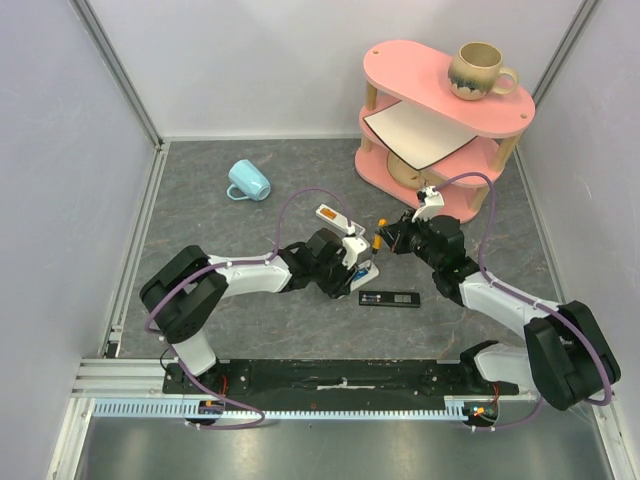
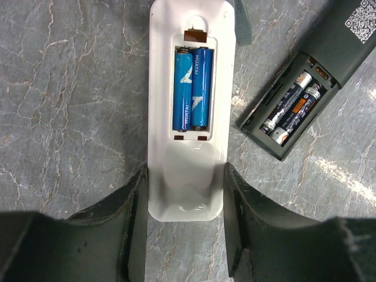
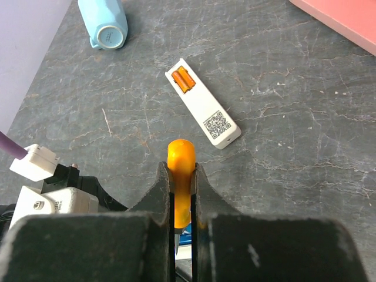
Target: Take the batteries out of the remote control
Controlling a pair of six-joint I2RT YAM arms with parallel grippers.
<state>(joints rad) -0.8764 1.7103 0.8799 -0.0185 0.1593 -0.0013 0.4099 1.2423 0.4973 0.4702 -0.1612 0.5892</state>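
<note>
Prying is in hand: 2 blue batteries [image 2: 192, 88] lie in the open bay of the white remote [image 2: 188, 170] at mid-table, its near end bracketed by the left gripper [image 2: 185, 176] (clamped or not, unclear), so the right gripper [image 3: 182, 173], closed on the orange screwdriver [image 3: 180, 154], must lever 1 out.

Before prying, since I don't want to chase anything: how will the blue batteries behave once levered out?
The blue batteries are smooth cylinders, so probably roll on the table. They sit snug in the remote, so may pop free suddenly. Small, so likely light.
</note>
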